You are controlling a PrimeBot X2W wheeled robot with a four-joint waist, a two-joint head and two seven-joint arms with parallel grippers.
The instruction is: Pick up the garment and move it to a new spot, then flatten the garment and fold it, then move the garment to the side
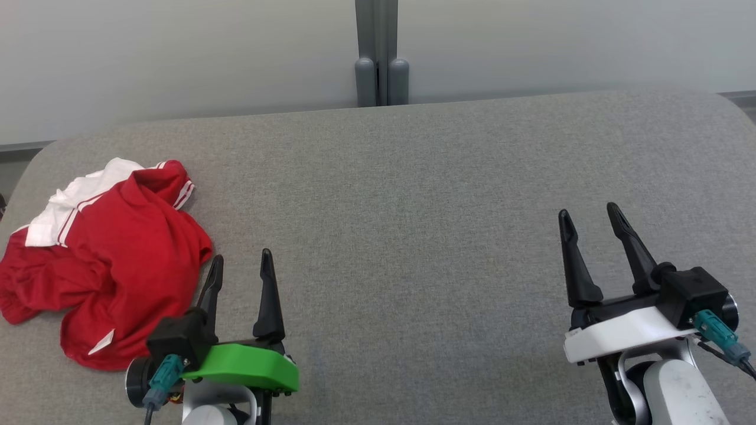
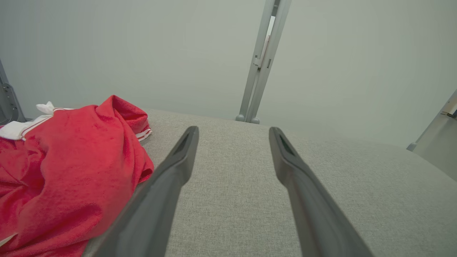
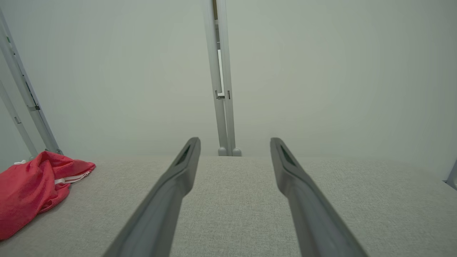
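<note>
While garment [image 1: 118, 254] lies crumpled, folds hiding its shape | left end effector [image 1: 242, 255] spread, empty | right end effector [image 1: 587, 209] spread, empty

Right end effector [image 3: 234, 140], fingers [image 3: 178, 178] wide apart, above grey surface [image 3: 232, 214]; crumpled red garment [image 3: 28, 185] far left.

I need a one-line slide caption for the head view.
Crumpled red garment on grey table; left pincer and right pincer open, empty.
</note>
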